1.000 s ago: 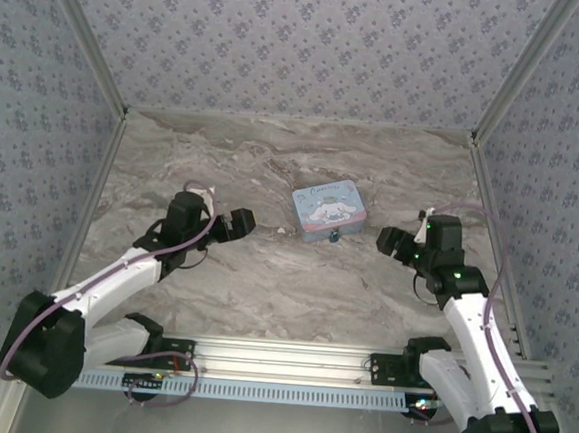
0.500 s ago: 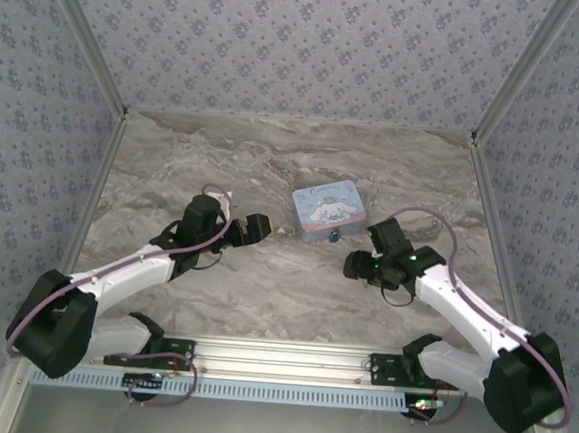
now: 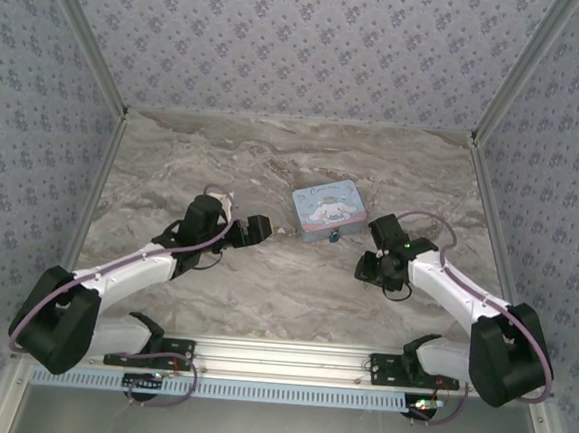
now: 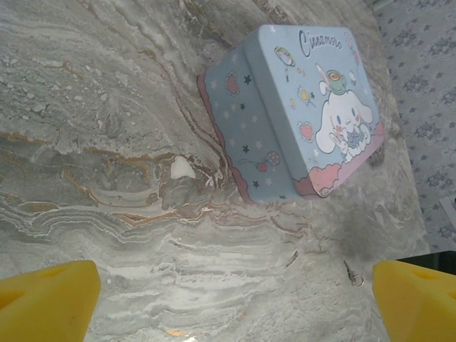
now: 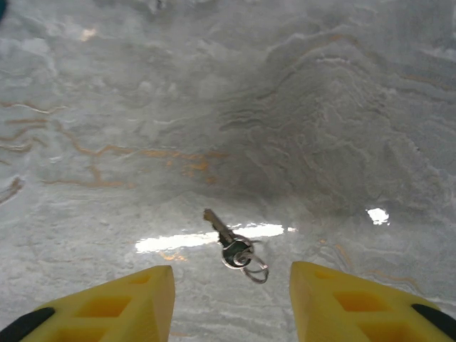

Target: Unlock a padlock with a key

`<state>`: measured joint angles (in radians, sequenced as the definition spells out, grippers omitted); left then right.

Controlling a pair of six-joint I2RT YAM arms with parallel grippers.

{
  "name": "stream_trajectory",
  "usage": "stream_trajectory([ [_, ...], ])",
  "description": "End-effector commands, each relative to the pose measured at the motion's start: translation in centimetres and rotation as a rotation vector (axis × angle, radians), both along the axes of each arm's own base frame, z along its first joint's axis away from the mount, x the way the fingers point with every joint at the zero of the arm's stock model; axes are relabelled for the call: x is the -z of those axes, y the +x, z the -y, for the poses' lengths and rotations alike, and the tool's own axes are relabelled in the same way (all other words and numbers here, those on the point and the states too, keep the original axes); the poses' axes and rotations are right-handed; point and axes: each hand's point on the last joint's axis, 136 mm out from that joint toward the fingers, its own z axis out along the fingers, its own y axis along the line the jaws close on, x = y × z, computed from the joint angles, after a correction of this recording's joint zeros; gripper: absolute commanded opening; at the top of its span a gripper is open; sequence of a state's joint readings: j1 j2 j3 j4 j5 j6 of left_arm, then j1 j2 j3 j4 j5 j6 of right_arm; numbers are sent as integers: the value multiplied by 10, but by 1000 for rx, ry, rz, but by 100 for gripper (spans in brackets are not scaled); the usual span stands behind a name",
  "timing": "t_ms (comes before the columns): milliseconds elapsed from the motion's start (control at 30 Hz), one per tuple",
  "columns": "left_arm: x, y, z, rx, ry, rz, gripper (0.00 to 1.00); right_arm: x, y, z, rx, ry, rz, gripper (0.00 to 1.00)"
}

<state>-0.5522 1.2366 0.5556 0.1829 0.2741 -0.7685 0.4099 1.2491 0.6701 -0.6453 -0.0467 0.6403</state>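
The key (image 5: 229, 242) lies flat on the marble desk (image 5: 320, 107), just ahead of the right end effector (image 5: 231, 281), whose fingers are half open and hold nothing. The padlock (image 3: 335, 237) sits at the near edge of the cartoon tin (image 4: 299, 114). The left end effector (image 4: 231, 303) points toward that tin, its fingers spread wide and likewise empty.

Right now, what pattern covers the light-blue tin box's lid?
The tin box lid: white cartoon character, stars, pink trim; clearest in left wrist view.
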Motion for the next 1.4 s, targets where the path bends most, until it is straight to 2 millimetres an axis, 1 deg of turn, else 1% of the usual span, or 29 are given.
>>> stream_trajectory([
  [0, -18, 8, 9, 20, -22, 35, 98, 10, -8, -3, -45, 40, -53, 43],
  [167, -18, 10, 10, 15, -17, 27, 98, 20, -9, -1, -48, 57, -82, 38],
  [367, -16, 11, 11, 13, -11, 17, 98, 28, -11, 2, -53, 39, -108, 32],
  [633, -16, 13, 12, 12, -8, 12, 99, 34, -17, 5, -41, 29, -136, 27],
  [700, -15, 12, 12, 13, -6, 11, 99, 35, -12, 3, -36, 35, -118, 27],
  [867, -12, 11, 11, 13, 1, 6, 99, 38, -13, 2, -38, 28, -130, 23],
  [1000, -11, 11, 10, 14, 8, 7, 99, 41, -13, 1, -52, -8, -146, 22],
  [1200, -9, 10, 8, 11, 20, 10, 99, 49, -17, -7, -75, -34, -177, 15],
  [1367, -10, 8, 5, 12, 34, 17, 99, 50, -14, -13, -75, -22, -178, 2],
])
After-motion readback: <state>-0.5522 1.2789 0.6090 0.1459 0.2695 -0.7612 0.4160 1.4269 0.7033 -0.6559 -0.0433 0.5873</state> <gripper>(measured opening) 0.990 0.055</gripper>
